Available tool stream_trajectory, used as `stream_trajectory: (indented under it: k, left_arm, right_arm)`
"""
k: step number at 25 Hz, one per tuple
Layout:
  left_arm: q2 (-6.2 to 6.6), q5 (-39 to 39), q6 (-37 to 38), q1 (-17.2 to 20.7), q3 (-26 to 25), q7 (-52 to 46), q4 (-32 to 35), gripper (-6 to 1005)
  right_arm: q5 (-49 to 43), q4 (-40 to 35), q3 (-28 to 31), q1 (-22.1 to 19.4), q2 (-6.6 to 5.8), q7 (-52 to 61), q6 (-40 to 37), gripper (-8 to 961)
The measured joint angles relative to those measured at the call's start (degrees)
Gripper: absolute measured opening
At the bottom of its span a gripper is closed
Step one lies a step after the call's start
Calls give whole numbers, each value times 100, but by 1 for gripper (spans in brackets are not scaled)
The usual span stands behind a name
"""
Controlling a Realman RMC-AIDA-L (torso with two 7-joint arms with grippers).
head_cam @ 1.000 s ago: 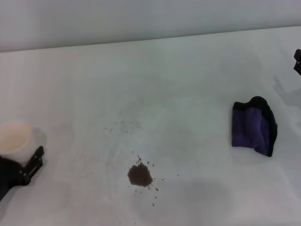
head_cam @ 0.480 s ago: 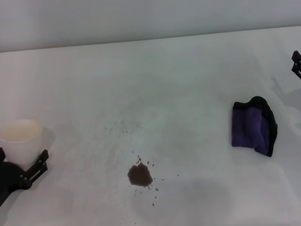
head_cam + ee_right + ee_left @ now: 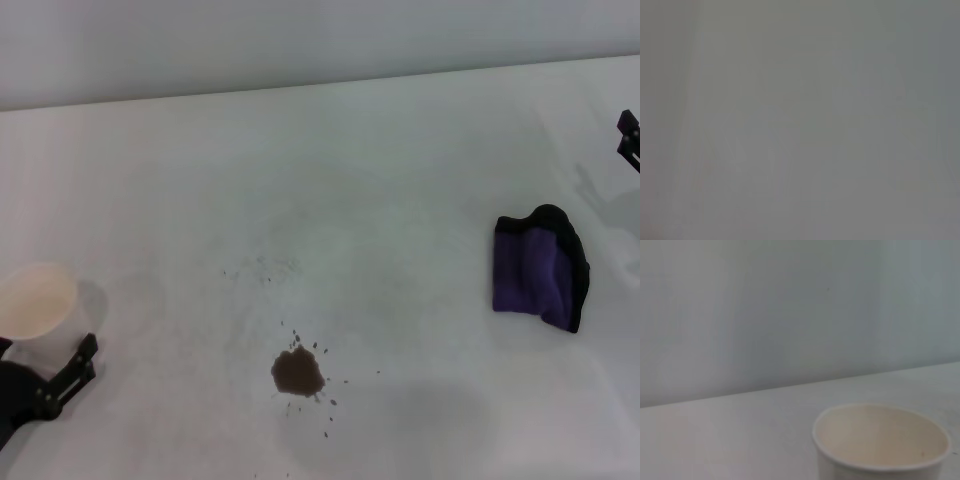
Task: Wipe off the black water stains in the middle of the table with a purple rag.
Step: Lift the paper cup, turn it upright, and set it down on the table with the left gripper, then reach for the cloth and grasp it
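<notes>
1. Stains first: the black water stains (image 3: pixel 298 374) sit as one dark blotch ringed by specks near the front middle of the desk (image 3: pixel 330 180), looking just as they did a second ago, so no wiping has begun.
2. The purple rag (image 3: pixel 540 268) lies crumpled well off to the right of them, unmoved and held by nothing.
3. The right gripper (image 3: pixel 630 138) shows only as a dark tip at the far right edge, beyond the rag; it has drifted slightly, and I cannot tell how its fingers stand.
4. The left gripper (image 3: pixel 55 375) has shifted at the lower left corner beside the white paper cup (image 3: pixel 36 305); whether it is open I cannot tell.
5. Fetching the rag seems the step ahead.
</notes>
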Motion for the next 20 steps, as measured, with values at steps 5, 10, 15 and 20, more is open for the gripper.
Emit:
stream_trajectory:
  k: [5, 10, 15, 20]
  left_arm:
    - [6, -35, -276, 261, -15, 75, 2, 891]
    - [14, -74, -669, 577, -35, 153, 4, 890]
    - [15, -468, -838, 911, -36, 154, 0, 890]
    - [25, -1000, -1033, 958, -36, 95, -6, 889]
  right_arm:
    - [1, 1, -35, 10, 5, 0, -23, 865]
    - [34, -21, 1, 3, 2, 40, -29, 865]
    - [85, -45, 50, 2, -3, 568, -48, 865]
    - [44, -567, 170, -25, -21, 2850, -885, 842]
